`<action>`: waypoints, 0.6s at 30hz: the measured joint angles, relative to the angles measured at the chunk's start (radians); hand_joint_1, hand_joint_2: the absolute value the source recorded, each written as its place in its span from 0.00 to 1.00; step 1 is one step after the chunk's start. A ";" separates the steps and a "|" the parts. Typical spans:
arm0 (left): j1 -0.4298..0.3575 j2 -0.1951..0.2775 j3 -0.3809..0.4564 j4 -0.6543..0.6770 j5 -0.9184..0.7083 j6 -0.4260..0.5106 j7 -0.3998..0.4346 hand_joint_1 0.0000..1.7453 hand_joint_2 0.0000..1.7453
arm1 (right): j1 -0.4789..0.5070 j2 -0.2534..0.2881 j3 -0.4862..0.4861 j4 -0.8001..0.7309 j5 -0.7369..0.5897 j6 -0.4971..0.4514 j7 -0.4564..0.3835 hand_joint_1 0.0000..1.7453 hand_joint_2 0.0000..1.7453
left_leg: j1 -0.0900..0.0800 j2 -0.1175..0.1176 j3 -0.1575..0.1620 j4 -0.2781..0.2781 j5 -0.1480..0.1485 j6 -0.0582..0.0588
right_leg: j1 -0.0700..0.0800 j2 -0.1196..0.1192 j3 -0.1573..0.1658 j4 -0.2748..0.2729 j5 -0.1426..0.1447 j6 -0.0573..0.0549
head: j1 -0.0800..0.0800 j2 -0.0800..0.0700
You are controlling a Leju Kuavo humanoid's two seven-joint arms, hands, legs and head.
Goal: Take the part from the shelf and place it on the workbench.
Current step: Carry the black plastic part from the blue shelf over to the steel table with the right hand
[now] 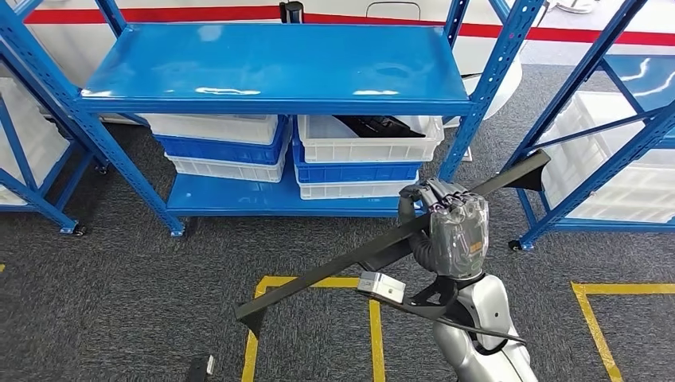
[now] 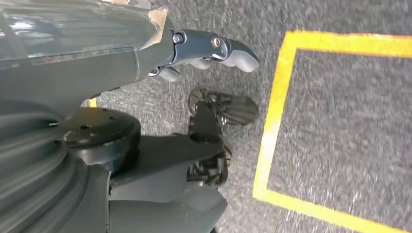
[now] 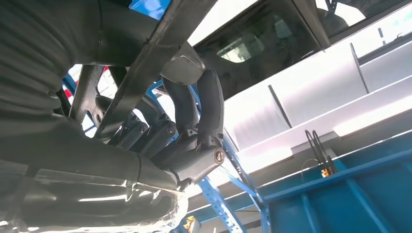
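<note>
Long black angled bar part point(image 1: 334, 267) is clamped near its middle in the right hand point(image 1: 446, 208), fingers point(image 3: 194, 104) wrapped around it, slanting from 7 o'clock to 2 o'clock above the grey carpet floor point(image 1: 119, 278). At 12 o'clock stands the blue metal shelf point(image 1: 271, 64) with white and blue plastic bins point(image 1: 358, 155). The left hand point(image 2: 204, 51) hangs empty, fingers open, over yellow floor tape point(image 2: 272, 116).

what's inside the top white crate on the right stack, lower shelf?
In the top white plastic crate of the right stack, a dark black object lies toward the back. The blue metal shelf board above hides the crate's rear, and its front wall hides the bottom.
</note>
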 joint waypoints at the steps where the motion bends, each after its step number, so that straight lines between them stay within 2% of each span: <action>1: 0.000 -0.001 0.003 0.000 0.000 0.002 0.001 0.00 1.00 | -0.002 0.000 -0.002 0.000 0.000 -0.001 0.000 1.00 1.00 | -0.005 -0.001 -0.005 0.001 0.005 -0.001 | 0.008 0.000 0.051 -0.077 0.010 -0.009 | 0.000 0.000; 2: 0.000 -0.001 0.005 0.000 0.001 0.003 0.002 0.00 1.00 | -0.003 0.001 -0.003 0.000 0.000 -0.002 0.000 1.00 1.00 | -0.008 -0.001 -0.009 0.002 0.012 -0.004 | 0.014 0.001 0.089 -0.139 0.014 -0.017 | 0.000 0.000; 3: 0.000 -0.002 0.006 0.000 0.001 0.004 0.002 0.00 1.00 | -0.003 0.001 -0.004 0.000 0.000 -0.003 0.000 1.00 1.00 | -0.010 0.000 -0.012 0.002 0.018 -0.007 | 0.018 0.002 0.110 -0.176 0.014 -0.024 | 0.000 0.000; 4: 0.000 -0.002 0.007 0.000 0.001 0.005 0.002 0.00 1.00 | -0.003 0.001 -0.005 0.000 0.000 -0.005 0.000 1.00 1.00 | -0.011 0.000 -0.015 0.001 0.026 -0.011 | 0.022 0.003 0.116 -0.191 0.013 -0.028 | 0.000 0.000; 5: 0.001 -0.002 0.007 0.000 0.002 0.005 0.003 0.00 1.00 | -0.003 0.001 -0.006 0.001 0.000 -0.006 0.000 1.00 1.00 | -0.011 0.000 -0.018 0.000 0.033 -0.015 | 0.018 0.003 0.109 -0.196 0.019 -0.031 | 0.000 0.000; 6: 0.002 -0.001 0.007 0.000 0.002 0.006 0.003 0.00 1.00 | -0.003 0.002 -0.007 0.001 0.000 -0.007 0.000 1.00 1.00 | -0.010 -0.001 -0.023 0.003 0.028 -0.020 | 0.012 0.001 0.105 -0.198 0.028 -0.035 | 0.000 0.000; 7: 0.003 0.000 0.008 0.001 0.002 0.006 0.004 0.00 1.00 | -0.003 0.002 -0.007 0.002 -0.001 -0.008 0.000 1.00 1.00 | -0.009 -0.002 -0.031 0.019 0.007 -0.026 | 0.005 -0.001 0.098 -0.200 0.036 -0.041 | -0.002 0.000; 8: 0.004 0.001 0.008 0.001 0.003 0.007 0.004 0.00 1.00 | -0.004 0.004 -0.007 0.003 -0.002 -0.008 0.000 1.00 1.00 | -0.007 -0.002 -0.044 0.054 -0.031 -0.032 | -0.001 -0.002 0.090 -0.202 0.046 -0.049 | -0.005 0.000; 10: 0.004 0.003 0.011 0.001 0.007 0.010 0.005 0.00 1.00 | -0.004 0.007 -0.008 0.006 -0.006 -0.009 -0.003 1.00 1.00 | 0.003 -0.001 -0.078 0.177 -0.132 -0.045 | -0.003 -0.005 0.070 -0.197 0.062 -0.060 | -0.009 0.000; 11: 0.004 0.004 0.012 0.001 0.010 0.011 0.005 0.00 1.00 | -0.003 0.009 -0.008 0.008 -0.010 -0.009 -0.005 1.00 1.00 | 0.007 -0.001 -0.091 0.242 -0.163 -0.051 | -0.003 -0.006 0.057 -0.193 0.069 -0.060 | -0.010 0.000; 12: 0.005 0.005 0.014 0.001 0.013 0.012 0.004 0.00 1.00 | -0.003 0.010 -0.008 0.012 -0.014 -0.010 -0.010 1.00 1.00 | 0.012 -0.001 -0.094 0.287 -0.168 -0.057 | -0.003 -0.008 0.043 -0.187 0.076 -0.058 | -0.009 0.000; 13: 0.005 0.006 0.016 0.001 0.016 0.014 0.004 0.00 1.00 | -0.003 0.010 -0.008 0.016 -0.019 -0.010 -0.014 1.00 1.00 | 0.018 0.000 -0.083 0.301 -0.150 -0.062 | -0.004 -0.008 0.029 -0.180 0.082 -0.055 | -0.010 0.000; 14: 0.005 0.007 0.019 0.001 0.019 0.016 0.004 0.00 1.00 | -0.003 0.011 -0.008 0.021 -0.025 -0.011 -0.020 1.00 1.00 | 0.023 0.000 -0.057 0.281 -0.120 -0.067 | -0.006 -0.009 0.015 -0.171 0.086 -0.051 | -0.010 0.000; 15: 0.005 0.008 0.022 0.001 0.021 0.017 0.003 0.00 1.00 | -0.003 0.012 -0.007 0.026 -0.031 -0.013 -0.026 1.00 1.00 | 0.029 0.000 -0.016 0.230 -0.094 -0.072 | -0.008 -0.009 0.001 -0.161 0.090 -0.046 | -0.010 0.000; 16: 0.004 0.009 0.025 0.001 0.024 0.019 0.002 0.00 1.00 | -0.004 0.013 -0.007 0.032 -0.039 -0.016 -0.031 1.00 1.00 | 0.031 -0.001 0.030 0.165 -0.087 -0.077 | -0.008 -0.009 -0.012 -0.150 0.093 -0.041 | -0.011 0.000; 17: 0.003 0.010 0.028 0.001 0.026 0.021 0.001 0.00 1.00 | -0.005 0.014 -0.007 0.037 -0.047 -0.021 -0.037 1.00 1.00 | 0.031 -0.003 0.068 0.106 -0.092 -0.077 | -0.007 -0.009 -0.022 -0.142 0.098 -0.035 | -0.010 0.000; 18: 0.003 0.010 0.030 0.000 0.029 0.023 0.000 0.00 1.00 | -0.007 0.015 -0.007 0.044 -0.055 -0.027 -0.044 1.00 1.00 | 0.028 -0.005 0.091 0.064 -0.104 -0.074 | -0.005 -0.009 -0.029 -0.136 0.103 -0.027 | -0.009 0.000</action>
